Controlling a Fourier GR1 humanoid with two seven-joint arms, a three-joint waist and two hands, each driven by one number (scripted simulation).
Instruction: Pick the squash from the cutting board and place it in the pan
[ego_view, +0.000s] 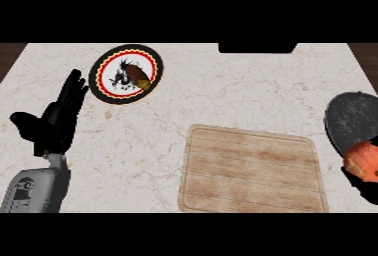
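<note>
Pale marbled counter (221, 105) fills the view, with strips of brown floor at the far corners. At the left, the left hand (52, 125) stands open on its grey forearm (33, 190), fingers straight and pointing to the far side, thumb spread out to the left, touching nothing. Just right of its fingertips, on the far left part of the counter, lies a round plate (100, 86) with a black rim and a red ring; a small brown piece of food (136, 76) rests on its middle. Near the middle, on the near side, sits the wooden cutting board (251, 170), its top bare. A dark shape (258, 47) at the far edge cannot be made out. At the right edge lies the dark pan (354, 120), partly cut off by the view. The orange squash (364, 157) is at the pan's near rim, clasped by the right hand (363, 192), whose black fingers curl round it from below.
</note>
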